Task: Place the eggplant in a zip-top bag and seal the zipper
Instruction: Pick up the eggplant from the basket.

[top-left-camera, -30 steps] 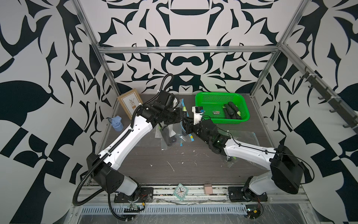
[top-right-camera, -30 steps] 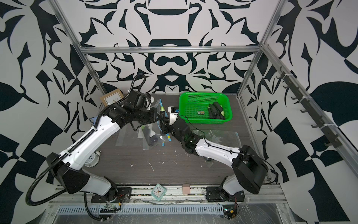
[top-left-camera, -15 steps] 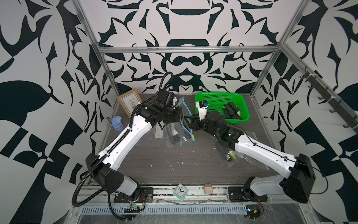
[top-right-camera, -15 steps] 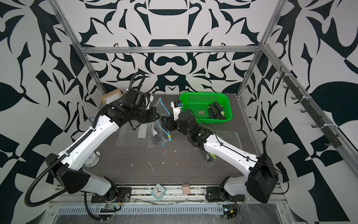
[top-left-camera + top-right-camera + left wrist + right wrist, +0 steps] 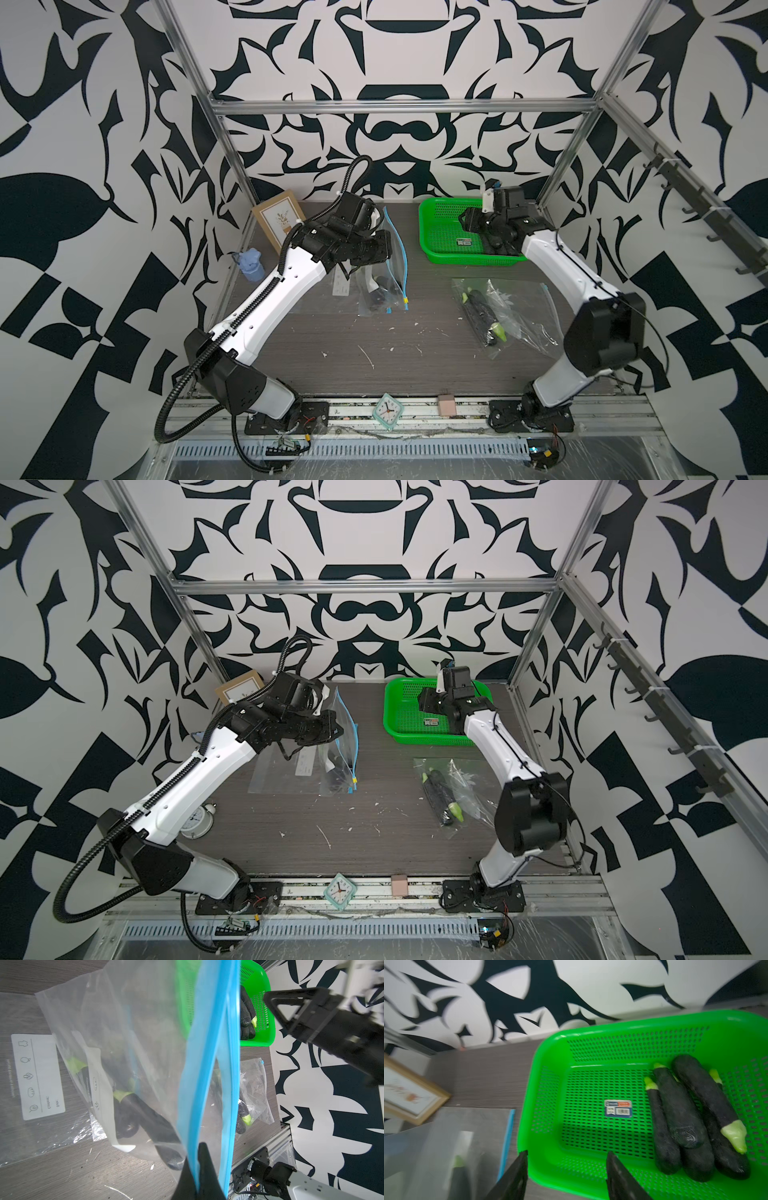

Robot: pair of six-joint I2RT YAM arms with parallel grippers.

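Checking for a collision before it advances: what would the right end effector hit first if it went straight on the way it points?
Probably the green basket: the open right end effector points at its near wall and bare floor, with the eggplants off to one side. Depth is unclear.

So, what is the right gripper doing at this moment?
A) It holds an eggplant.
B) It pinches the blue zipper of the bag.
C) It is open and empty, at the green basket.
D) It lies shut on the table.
C: in the right wrist view the right gripper has its jaws apart with nothing between them, at the rim of the green basket.
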